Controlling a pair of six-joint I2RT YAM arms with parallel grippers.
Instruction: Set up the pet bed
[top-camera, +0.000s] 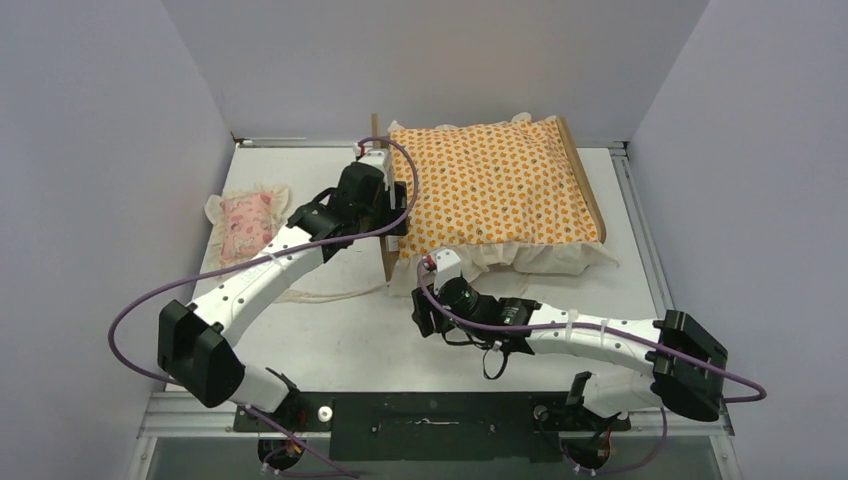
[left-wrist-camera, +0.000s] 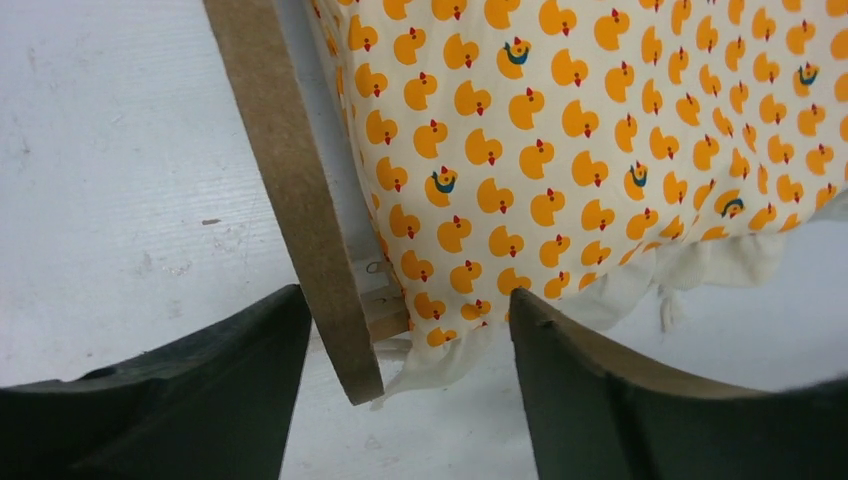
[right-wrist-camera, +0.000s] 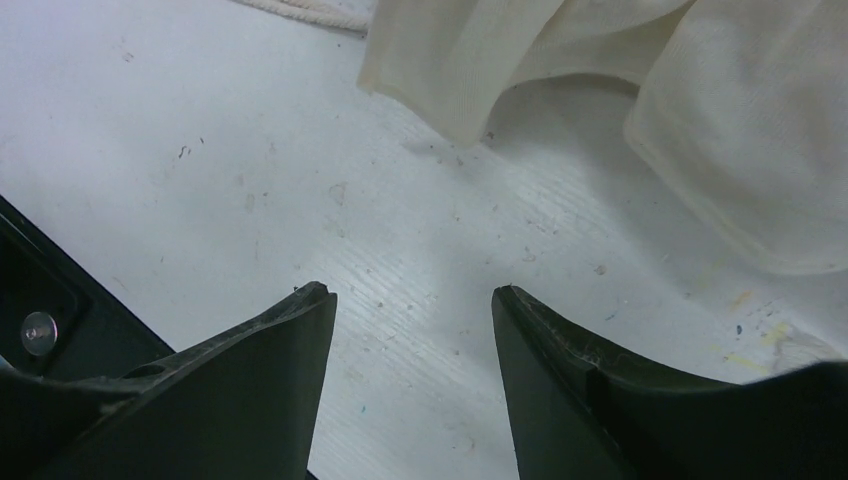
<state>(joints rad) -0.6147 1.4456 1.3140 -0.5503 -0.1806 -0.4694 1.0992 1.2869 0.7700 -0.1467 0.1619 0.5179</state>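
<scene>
While left wrist shows pet bed (left-wrist-camera: 300, 200) edge, overhead shows pillow (top-camera: 246, 222).

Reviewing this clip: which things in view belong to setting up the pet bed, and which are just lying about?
Belongs to the job:
- pet bed frame
- duck-print cushion, lying on the frame
- pink frilled pillow, apart from the bed, likely bedding yet to go on

Lying about:
- loose cream cord, in front of the frame; no clear use
</scene>
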